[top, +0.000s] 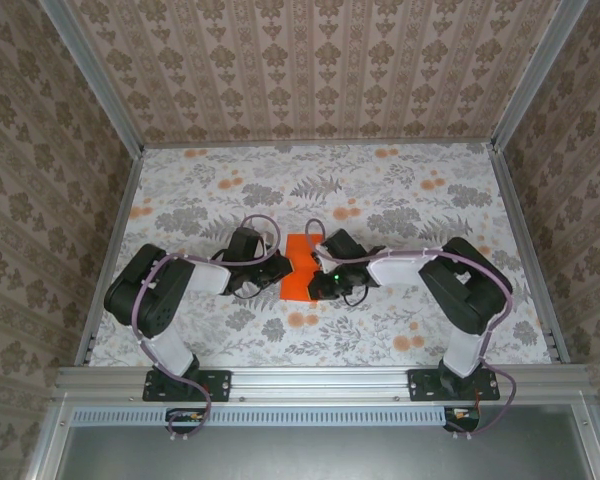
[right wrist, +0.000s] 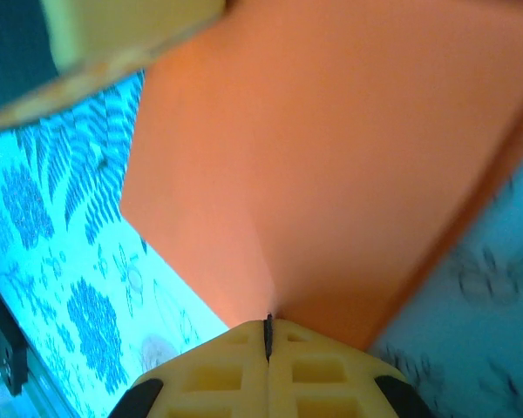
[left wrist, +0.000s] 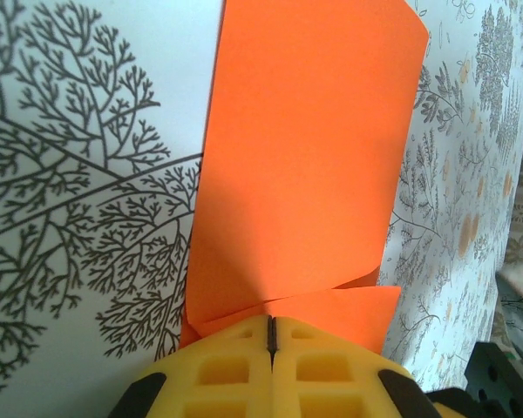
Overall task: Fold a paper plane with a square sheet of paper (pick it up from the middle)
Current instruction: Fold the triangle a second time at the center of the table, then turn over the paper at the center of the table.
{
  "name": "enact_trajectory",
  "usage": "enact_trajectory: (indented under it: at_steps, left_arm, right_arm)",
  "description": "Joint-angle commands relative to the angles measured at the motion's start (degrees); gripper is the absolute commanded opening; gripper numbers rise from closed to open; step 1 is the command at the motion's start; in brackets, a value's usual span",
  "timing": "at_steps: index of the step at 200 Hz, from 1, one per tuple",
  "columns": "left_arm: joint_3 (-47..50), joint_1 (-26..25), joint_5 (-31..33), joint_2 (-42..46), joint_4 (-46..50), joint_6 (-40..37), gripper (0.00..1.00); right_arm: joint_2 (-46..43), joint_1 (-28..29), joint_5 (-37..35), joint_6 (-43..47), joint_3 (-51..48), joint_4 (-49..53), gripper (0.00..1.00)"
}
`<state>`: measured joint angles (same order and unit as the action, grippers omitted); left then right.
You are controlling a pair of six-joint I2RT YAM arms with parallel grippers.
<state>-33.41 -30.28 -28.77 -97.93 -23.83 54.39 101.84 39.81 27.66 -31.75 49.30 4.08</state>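
Item one, nearest your left wrist lens: the left gripper (left wrist: pixel 271 335), yellow fingers (left wrist: pixel 222 370) pressed together with only a hairline seam between them, nipping the edge of the square sheet of paper (left wrist: pixel 305 157), which fans out from that seam with a crease running up from it and a small folded flap at its near corner. Item two, nearest your right wrist lens: the right gripper (right wrist: pixel 268 335), fingers (right wrist: pixel 318 374) likewise closed tight, pinching the opposite edge of the same orange sheet (right wrist: pixel 331 157), a soft crease rising from the seam. Item three, from above: you find the sheet (top: pixel 302 248) near the middle of the floral printed surface (top: pixel 380 200), held between the left gripper (top: pixel 280 265) and the right gripper (top: pixel 318 275), which face each other across it. Item four: the left arm (top: pixel 160 290) and right arm (top: pixel 460 280) bend inward from the metal rail (top: pixel 300 380) at the near edge.
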Motion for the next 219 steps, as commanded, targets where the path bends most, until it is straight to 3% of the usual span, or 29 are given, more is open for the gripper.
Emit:
enact_trajectory:
  at_steps: [1,41,59,115,133,174,195,219]
  left_arm:
    - [1.7,0.4,3.7,-3.6,8.6,-0.3,0.00]
    - [-1.9,0.3,0.7,-1.0,7.7,-0.7,0.02]
    - [-3.7,0.4,-0.8,1.8,7.7,-0.3,0.15]
    - [-2.1,3.6,-1.5,9.3,10.5,1.4,0.54]
    - [0.2,5.3,-0.7,12.2,11.3,1.8,0.67]
    - [3.2,6.0,1.1,18.4,14.4,1.5,0.88]
    - [3.9,6.0,1.4,20.1,15.3,1.0,0.94]
    - [3.7,5.9,0.3,20.3,15.1,0.8,0.97]
  right_arm:
    - [-2.9,0.1,1.1,0.0,-3.5,6.5,0.00]
    - [-8.1,-1.1,-2.5,-0.2,-2.7,9.0,0.00]
    - [-9.4,-2.4,-3.6,-1.9,-1.4,7.3,0.06]
    - [-5.4,-5.4,-3.8,-3.5,4.0,1.6,0.44]
    - [-2.8,-6.2,-3.5,-3.4,5.9,0.8,0.48]
    - [2.8,-6.9,0.4,-3.0,9.3,-1.3,0.48]
    - [4.9,-7.4,3.1,-3.4,10.2,-3.1,0.43]
    - [5.9,-7.9,4.6,-4.4,10.2,-5.3,0.30]
